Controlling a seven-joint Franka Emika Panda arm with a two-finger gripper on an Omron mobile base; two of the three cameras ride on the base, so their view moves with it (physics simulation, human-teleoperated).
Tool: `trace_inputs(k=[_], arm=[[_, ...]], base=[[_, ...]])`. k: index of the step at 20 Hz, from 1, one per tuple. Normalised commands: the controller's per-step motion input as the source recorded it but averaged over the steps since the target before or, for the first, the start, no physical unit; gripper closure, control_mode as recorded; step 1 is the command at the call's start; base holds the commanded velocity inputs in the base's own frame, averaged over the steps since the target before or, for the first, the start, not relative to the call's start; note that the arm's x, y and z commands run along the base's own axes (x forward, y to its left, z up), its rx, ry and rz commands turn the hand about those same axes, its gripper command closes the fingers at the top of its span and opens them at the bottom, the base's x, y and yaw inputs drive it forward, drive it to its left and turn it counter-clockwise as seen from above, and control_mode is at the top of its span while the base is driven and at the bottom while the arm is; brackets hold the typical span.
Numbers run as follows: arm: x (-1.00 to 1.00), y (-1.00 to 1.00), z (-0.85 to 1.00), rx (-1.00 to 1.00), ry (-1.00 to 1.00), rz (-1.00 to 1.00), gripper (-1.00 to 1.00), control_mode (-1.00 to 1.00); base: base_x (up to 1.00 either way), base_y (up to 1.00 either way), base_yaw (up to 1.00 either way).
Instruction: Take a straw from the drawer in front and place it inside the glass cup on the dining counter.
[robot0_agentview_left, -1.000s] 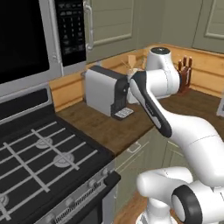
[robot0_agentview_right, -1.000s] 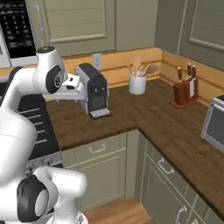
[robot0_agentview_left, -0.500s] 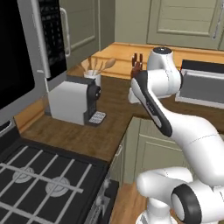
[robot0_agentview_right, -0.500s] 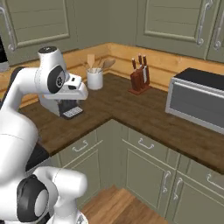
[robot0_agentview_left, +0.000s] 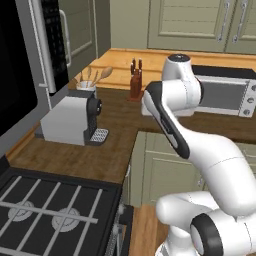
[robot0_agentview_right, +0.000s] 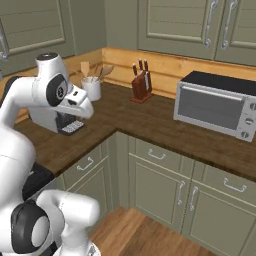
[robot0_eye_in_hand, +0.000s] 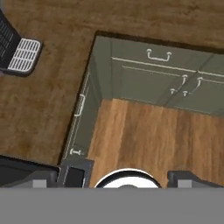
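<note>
Drawers came first, so we treated this moment as the approach to them. The fingers (robot0_eye_in_hand: 192, 179) stood wide apart with nothing between them, pointing down from above the corner of the worktop (robot0_agentview_right: 150, 120) towards the floor (robot0_eye_in_hand: 144, 135). Two shut drawers sat below them. One was on the run under the coffee machine (robot0_agentview_left: 70, 120), which we called the left drawer (robot0_eye_in_hand: 80, 105). The other was round the corner, the right drawer (robot0_eye_in_hand: 158, 57). We could not tell which of them held the straw, and we judged it to lie shut away inside one, so the handle was the first target and not the straw itself. To do this well, we thought the hand should drop in front of the chosen drawer and turn until the fingers straddled the small metal handle squarely. They should close only once the handle was well between them, since a grip on one end would likely slip. The pull then had to run straight out from the front panel, because a slanted tug could jam it or drag the fingers off. The inner corner was tight, so we meant to keep the elbow clear of the toaster oven (robot0_agentview_right: 217, 107) and the knife block (robot0_agentview_right: 141, 86). We also wanted the drawer opened fully, as a stick that thin needs room for the fingers to come down over it.
</note>
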Motion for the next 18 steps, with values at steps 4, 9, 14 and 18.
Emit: trace_inputs(k=[4, 9, 14, 18], arm=[[0.0, -0.54, -0.01, 0.29, 0.01, -0.24, -1.0, -1.0], [0.14, -0.8, -0.32, 0.38, 0.02, -0.15, -1.0, -1.0], [0.3, -0.64, -0.8, 0.43, 0.0, -0.04, -1.0, -1.0], [0.32, -0.3, -0.98, 0.41, 0.0, 0.0, -1.0, -1.0]], base=[[0.0, 0.0, 0.0], [0.0, 0.0, 0.0], [0.0, 0.0, 0.0], [0.0, 0.0, 0.0]])
